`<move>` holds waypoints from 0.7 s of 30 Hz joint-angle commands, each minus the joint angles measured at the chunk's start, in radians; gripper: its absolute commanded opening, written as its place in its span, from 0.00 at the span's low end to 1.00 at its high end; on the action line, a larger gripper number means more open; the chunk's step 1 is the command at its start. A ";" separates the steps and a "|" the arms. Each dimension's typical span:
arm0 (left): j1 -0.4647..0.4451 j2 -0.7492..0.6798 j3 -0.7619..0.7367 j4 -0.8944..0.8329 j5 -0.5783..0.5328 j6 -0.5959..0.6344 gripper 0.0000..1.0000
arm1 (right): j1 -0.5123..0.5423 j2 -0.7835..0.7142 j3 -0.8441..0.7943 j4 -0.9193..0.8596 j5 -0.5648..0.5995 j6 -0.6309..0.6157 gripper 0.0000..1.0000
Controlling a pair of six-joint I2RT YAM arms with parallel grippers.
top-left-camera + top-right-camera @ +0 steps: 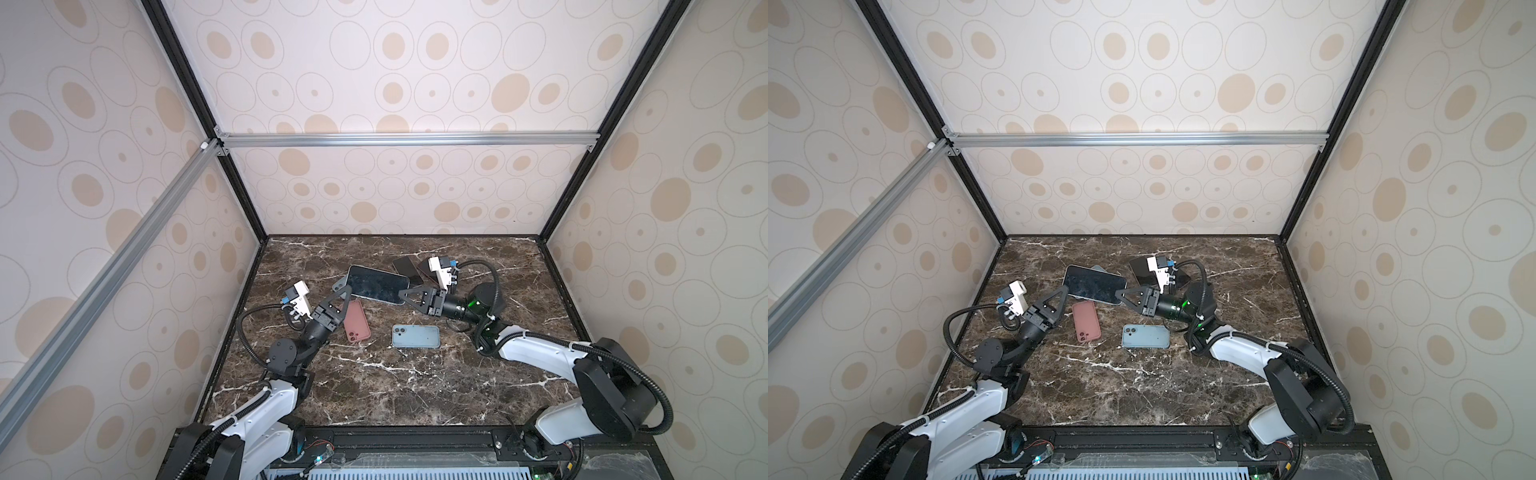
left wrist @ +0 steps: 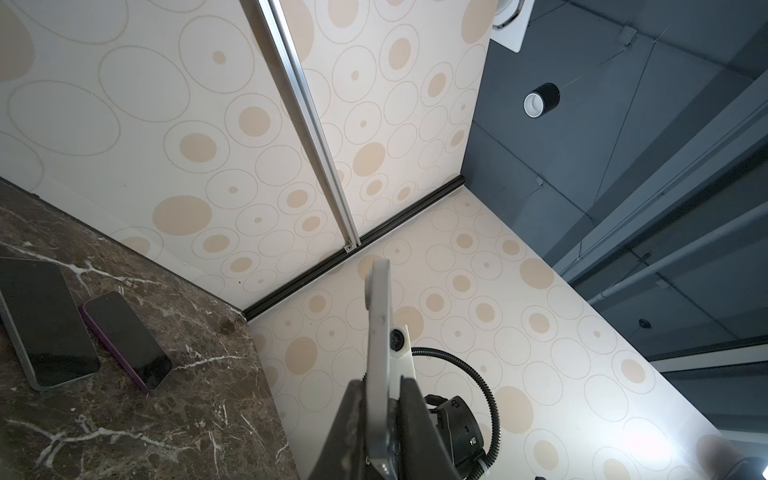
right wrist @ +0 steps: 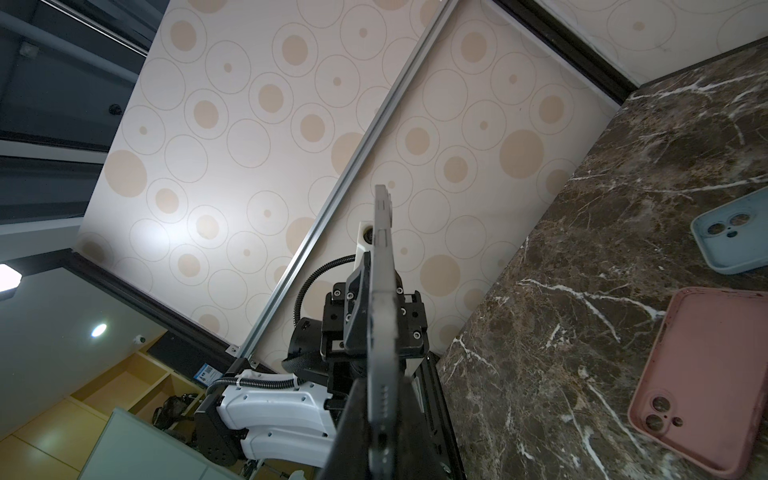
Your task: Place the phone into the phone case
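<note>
A large phone (image 1: pixel 376 284) (image 1: pixel 1094 284) with its dark screen up hangs level above the marble table (image 1: pixel 374 386) between both grippers. My right gripper (image 1: pixel 403 293) (image 3: pixel 380 382) is shut on the phone's right end, the end with the speaker holes. My left gripper (image 1: pixel 343 293) (image 2: pixel 382 380) straddles the camera end, its jaws slightly parted, with a thin gap beside the phone (image 2: pixel 380 332). A pink phone case (image 1: pixel 356 322) (image 3: pixel 702 374) lies just below the left end. A light blue phone case (image 1: pixel 415 336) (image 3: pixel 735 237) lies nearer the front.
Two more phones lie at the back, one grey-edged (image 2: pixel 45 320) and one purple-edged (image 2: pixel 126 340), next to my right wrist. A dark grey case corner (image 1: pixel 338 284) peeks out behind the held phone. Patterned walls enclose three sides.
</note>
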 commanded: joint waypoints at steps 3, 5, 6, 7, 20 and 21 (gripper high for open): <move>0.004 -0.020 0.019 -0.037 0.008 0.033 0.44 | -0.016 -0.071 -0.002 -0.094 0.048 -0.061 0.00; 0.004 -0.028 0.029 -0.077 0.014 0.050 0.52 | -0.025 -0.095 -0.005 -0.148 0.055 -0.089 0.00; 0.004 -0.034 0.034 -0.103 0.017 0.063 0.55 | -0.030 -0.107 -0.005 -0.172 0.059 -0.100 0.00; 0.004 -0.042 0.040 -0.137 0.019 0.080 0.58 | -0.035 -0.120 -0.005 -0.202 0.062 -0.111 0.00; 0.004 -0.068 0.173 -0.661 0.047 0.271 0.77 | -0.068 -0.293 0.049 -0.743 0.178 -0.372 0.00; 0.004 -0.056 0.194 -0.707 0.047 0.296 0.77 | -0.073 -0.300 0.056 -0.789 0.188 -0.387 0.00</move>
